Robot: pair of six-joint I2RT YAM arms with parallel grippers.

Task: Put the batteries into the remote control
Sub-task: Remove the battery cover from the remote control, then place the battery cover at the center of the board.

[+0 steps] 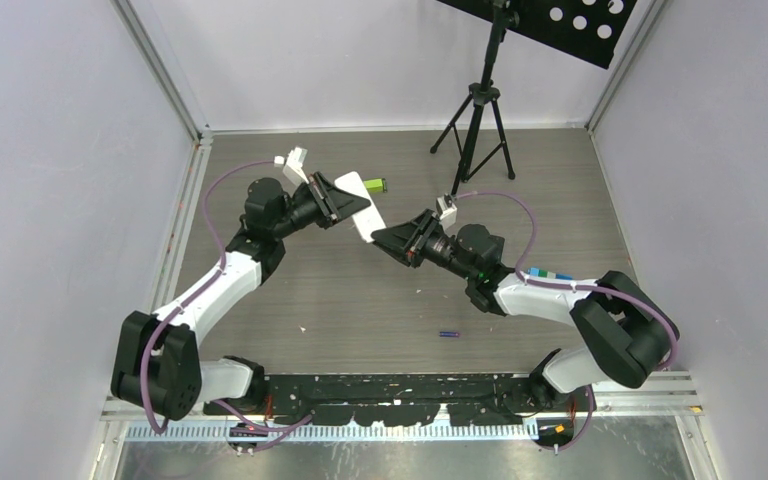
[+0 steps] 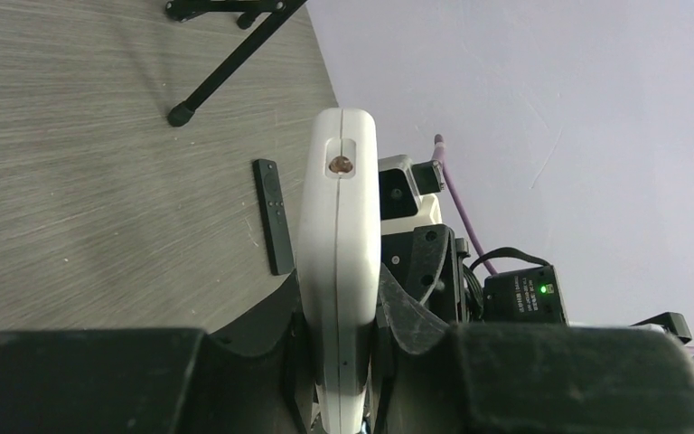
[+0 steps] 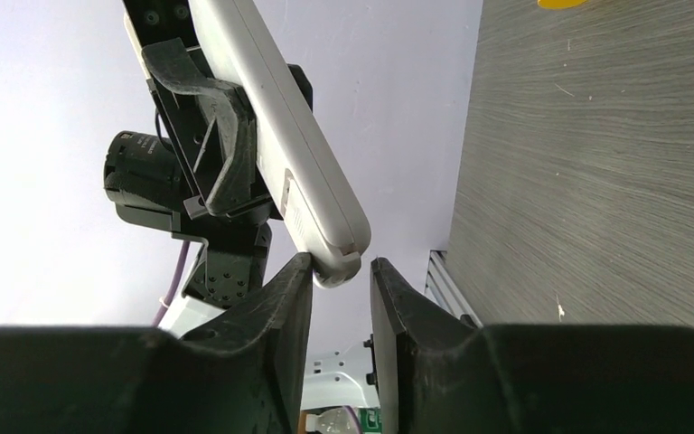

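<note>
My left gripper (image 1: 343,203) is shut on a white remote control (image 1: 361,205) and holds it above the table; in the left wrist view the remote (image 2: 339,226) stands edge-on between the jaws (image 2: 339,312). My right gripper (image 1: 380,236) is open, and the remote's lower end (image 3: 336,258) sits between its fingertips (image 3: 342,271), close against the left finger. A green battery (image 1: 374,185) lies on the table just beyond the remote. A blue-purple battery (image 1: 449,333) lies near the front. A yellow thing (image 3: 560,3) shows at the top edge of the right wrist view. The dark grey battery is not visible.
A black tripod (image 1: 475,120) stands at the back of the table, with its legs in the left wrist view (image 2: 226,63). A thin black strip (image 2: 273,217) lies flat on the table beside the remote. A small blue and white thing (image 1: 548,272) lies by the right arm.
</note>
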